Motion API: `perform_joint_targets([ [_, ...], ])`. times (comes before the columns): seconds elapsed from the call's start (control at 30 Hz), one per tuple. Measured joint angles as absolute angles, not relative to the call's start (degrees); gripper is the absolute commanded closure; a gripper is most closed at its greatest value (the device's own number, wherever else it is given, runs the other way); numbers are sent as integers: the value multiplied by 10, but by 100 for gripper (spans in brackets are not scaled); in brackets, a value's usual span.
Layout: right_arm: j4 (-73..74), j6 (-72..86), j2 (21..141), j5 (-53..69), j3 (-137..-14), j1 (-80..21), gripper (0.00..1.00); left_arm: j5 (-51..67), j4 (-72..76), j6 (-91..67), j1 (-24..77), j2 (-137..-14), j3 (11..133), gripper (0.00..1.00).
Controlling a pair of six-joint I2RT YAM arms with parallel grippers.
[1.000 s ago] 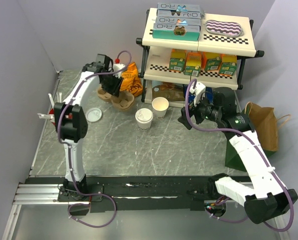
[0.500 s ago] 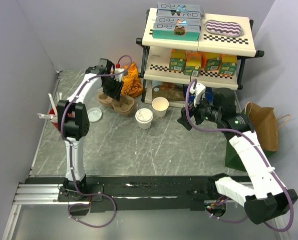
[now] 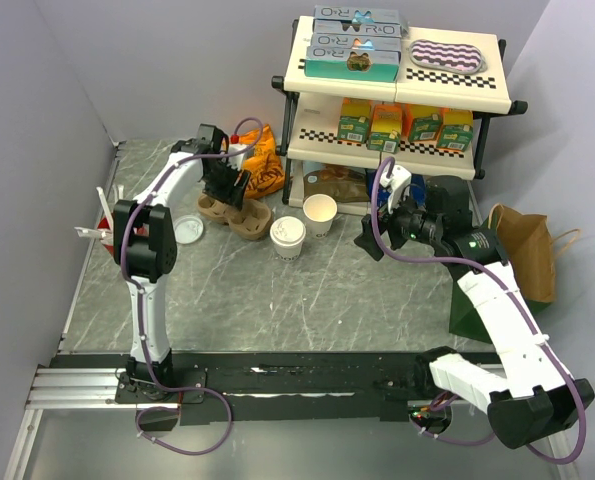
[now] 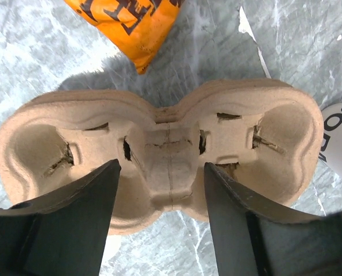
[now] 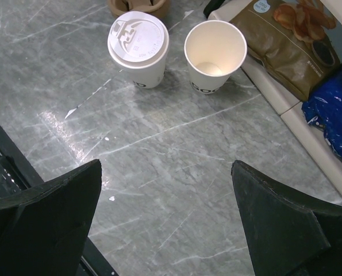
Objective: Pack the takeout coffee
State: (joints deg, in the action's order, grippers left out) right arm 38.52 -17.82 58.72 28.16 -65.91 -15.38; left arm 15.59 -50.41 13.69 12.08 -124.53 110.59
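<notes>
Left gripper (image 4: 162, 171): partly open, with one finger on each side of the middle ridge of the cup carrier (image 4: 159, 155). It is still closing on that ridge and touches nothing else.

Right gripper (image 5: 166, 167): released, fingers spread wide. It holds nothing and hangs above the table (image 3: 277, 310), toward the right edge.

Count:
- Cups: two. One has a lid; one is open.
- Cup carrier: one, brown, with two wells, both empty.
- Loose lid (image 3: 187, 230): one, lying flat near the left edge.
- Orange snack bag (image 4: 130, 23): one, just beyond the carrier toward the far edge.

The lidded coffee cup (image 5: 138, 49) stands about the middle of the table, just beside the right end of the carrier. It is upright with its long axis vertical, lid and wider end uppermost.

The open cup (image 5: 215, 54) stands upright just beside the coffee, on the side toward the far right corner. The two cups are apart.
</notes>
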Motion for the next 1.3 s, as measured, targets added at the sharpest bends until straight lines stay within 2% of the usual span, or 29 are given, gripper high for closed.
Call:
perform_joint_targets([
  [0.13, 385, -178, 587, 282, -659, -152, 0, 158, -506, 135, 121, -1243, 1097, 46],
  [0.33, 383, -176, 587, 282, -658, -151, 0, 164, -507, 125, 121, -1241, 1083, 54],
  [0.57, 381, -176, 587, 284, -658, -151, 0, 166, -507, 123, 120, -1240, 1083, 58],
  [0.73, 378, -175, 586, 285, -652, -149, 0, 158, -508, 123, 120, -1238, 1083, 67],
  [0.97, 373, -174, 586, 286, -652, -147, 0, 142, -530, 126, 120, -1236, 1118, 67],
  [1.2, 369, -173, 586, 289, -652, -147, 0, 177, -535, 123, 111, -1224, 1131, 71],
  [1.3, 368, -172, 586, 290, -652, -147, 0, 172, -520, 128, 108, -1218, 1106, 67],
])
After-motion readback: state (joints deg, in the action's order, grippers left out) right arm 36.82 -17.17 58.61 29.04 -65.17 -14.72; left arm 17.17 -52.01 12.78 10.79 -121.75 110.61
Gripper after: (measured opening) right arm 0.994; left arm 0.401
